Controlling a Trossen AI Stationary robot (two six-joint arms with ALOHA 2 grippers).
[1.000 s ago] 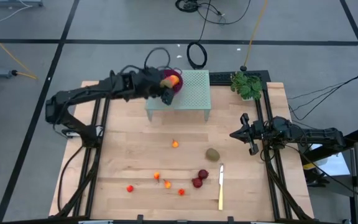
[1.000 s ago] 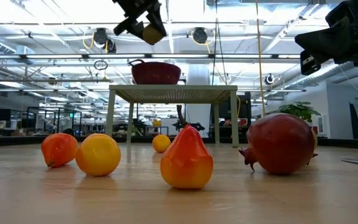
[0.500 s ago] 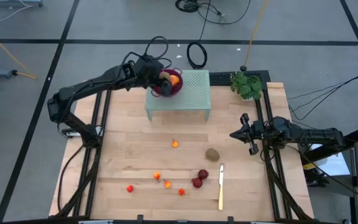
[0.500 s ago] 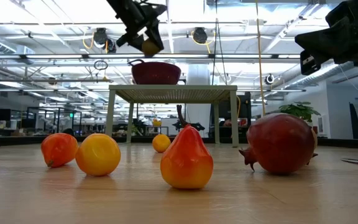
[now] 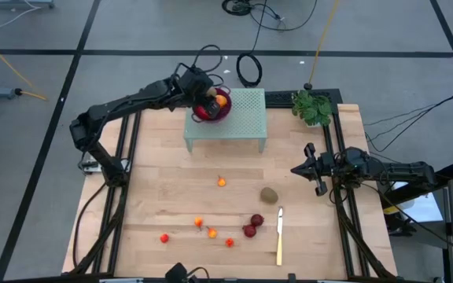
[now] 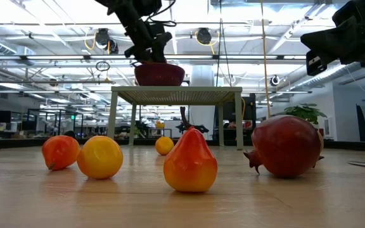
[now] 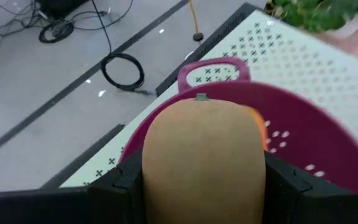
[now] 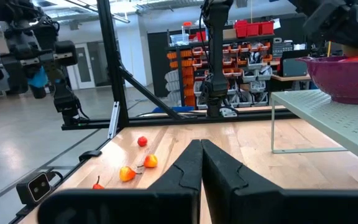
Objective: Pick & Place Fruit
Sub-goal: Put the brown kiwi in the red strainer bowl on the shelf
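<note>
My left gripper [image 5: 204, 95] is over the purple bowl [image 5: 213, 108], shut on a tan-brown oval fruit [image 7: 204, 158]. The bowl stands on the pale green perforated stand [image 5: 241, 118] at the far side and holds an orange fruit [image 5: 222, 101]. On the table lie a brown-green oval [image 5: 269, 194], two dark red round fruits [image 5: 253, 226] and several small orange-red ones [image 5: 211, 233]. My right gripper [image 5: 310, 170] waits shut at the right edge, touching nothing. My left gripper pinches the oval fruit between its two fingers [image 7: 122, 186], one on each long side [image 7: 151, 168]. The fingers slant downward from the table's left. The fruit is lowered into the bowl, its small stem end [image 7: 201, 98] pointing away from the wrist.
A yellow-handled knife [image 5: 279, 238] lies near the front right, beside the dark red fruits. A potted plant [image 5: 313, 107] stands at the far right corner. Bare wood lies between the stand and the scattered fruit.
My left gripper has swung toward the table's far edge and sunk toward the bowl with the oval fruit, rolling at the wrist. The fruit stays in the fingers and now sits down inside the bowl, behind its rim in the low view.
</note>
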